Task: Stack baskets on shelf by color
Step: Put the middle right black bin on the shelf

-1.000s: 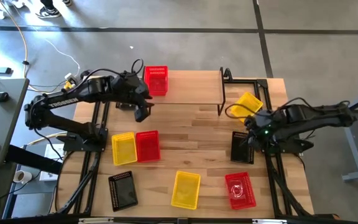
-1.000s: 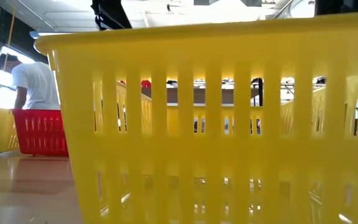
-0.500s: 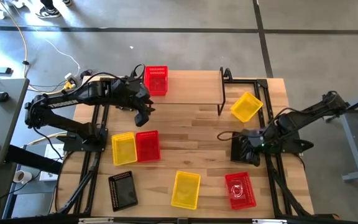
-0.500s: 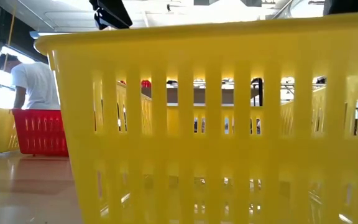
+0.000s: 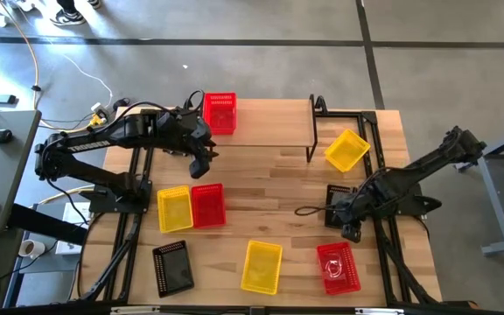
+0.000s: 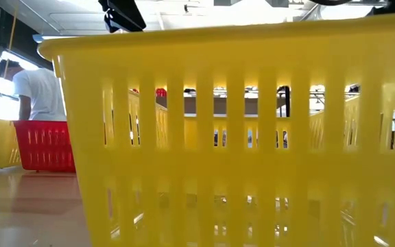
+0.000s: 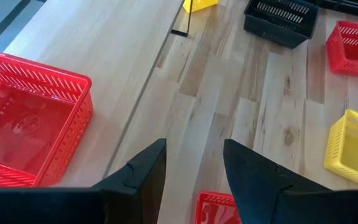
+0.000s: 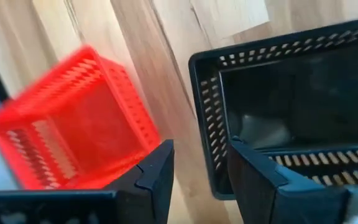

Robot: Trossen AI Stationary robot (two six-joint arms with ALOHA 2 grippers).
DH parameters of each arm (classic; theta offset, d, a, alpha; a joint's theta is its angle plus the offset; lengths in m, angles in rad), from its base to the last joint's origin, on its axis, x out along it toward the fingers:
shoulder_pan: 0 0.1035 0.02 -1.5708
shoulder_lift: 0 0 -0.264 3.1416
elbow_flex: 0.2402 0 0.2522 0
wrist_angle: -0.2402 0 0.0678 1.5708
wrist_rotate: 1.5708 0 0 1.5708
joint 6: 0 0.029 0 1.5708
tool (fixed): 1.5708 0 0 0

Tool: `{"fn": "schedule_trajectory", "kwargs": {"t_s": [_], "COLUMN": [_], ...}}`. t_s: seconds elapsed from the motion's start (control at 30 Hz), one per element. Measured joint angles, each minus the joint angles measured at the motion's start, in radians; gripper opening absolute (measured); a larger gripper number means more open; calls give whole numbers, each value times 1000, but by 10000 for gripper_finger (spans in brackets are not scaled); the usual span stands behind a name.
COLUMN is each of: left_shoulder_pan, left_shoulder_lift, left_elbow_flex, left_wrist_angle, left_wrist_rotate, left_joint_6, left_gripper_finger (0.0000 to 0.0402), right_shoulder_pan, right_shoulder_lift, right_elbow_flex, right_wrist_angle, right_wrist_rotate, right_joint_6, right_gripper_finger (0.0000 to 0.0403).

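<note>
From above, the low wooden-plank shelf on black metal legs (image 5: 261,122) carries one red plastic mesh basket (image 5: 220,113) at its left end and a yellow mesh basket (image 5: 347,150) sits tilted on the table past its right end. The left gripper (image 5: 201,160) hovers just off the shelf's front edge, empty. The right gripper (image 5: 350,229) is down at the black mesh basket (image 5: 339,206) near the table's right side.

At table height, a big yellow slotted basket (image 6: 238,137) blocks nearly everything.

Left wrist: fingers (image 7: 143,171) apart, nothing between them, red basket (image 7: 30,127) on the shelf beside.

Right wrist: the fingers (image 8: 157,171) straddle the black basket's (image 8: 291,112) rim wall, not visibly pinching it. Risk here, I'd say: a shallow bite on that thin rim could slip, or nudge the neighbouring red basket (image 8: 73,124).
</note>
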Motion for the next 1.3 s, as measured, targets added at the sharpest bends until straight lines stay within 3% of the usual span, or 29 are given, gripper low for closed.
{"fn": "schedule_trajectory", "kwargs": {"t_s": [0.23,0.93,1.07,1.23,1.3], "left_shoulder_pan": [0,0,0,0,0], "left_shoulder_lift": [0,0,0,0,0], "left_elbow_flex": [0,0,0,0,0], "left_wrist_angle": [0,-16,-16,-16,-16], "left_wrist_rotate": [0,0,0,0,0], "left_joint_6": [0,53,53,53,53], "left_gripper_finger": [149,149,149,149,149], "right_shoulder_pan": [59,68,68,68,68], "right_shoulder_lift": [85,279,305,308,308], "right_elbow_flex": [0,-1,-1,-1,4], "right_wrist_angle": [24,69,68,68,61], "right_wrist_rotate": [55,29,18,11,14], "right_joint_6": [-125,-17,28,71,85], "right_gripper_finger": [142,141,109,15,13]}}
